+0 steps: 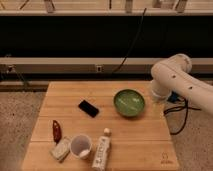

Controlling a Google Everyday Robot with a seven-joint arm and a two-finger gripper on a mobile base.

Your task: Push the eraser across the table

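Observation:
The eraser (88, 108) is a small flat black slab lying at an angle on the wooden table (135, 137), left of centre. A green bowl (129, 102) stands to its right, apart from it. My white arm (172, 77) bends over the table's right edge, just right of the bowl. My gripper shows at the end of the arm, pointing down. Nothing touches the eraser.
At the front left lie a small red object (56, 130), a pale whitish block (60, 149), a white cup (81, 145) and a white bottle (102, 150) on its side. Cables (177, 112) hang off the table's right side. A dark wall with a rail runs behind.

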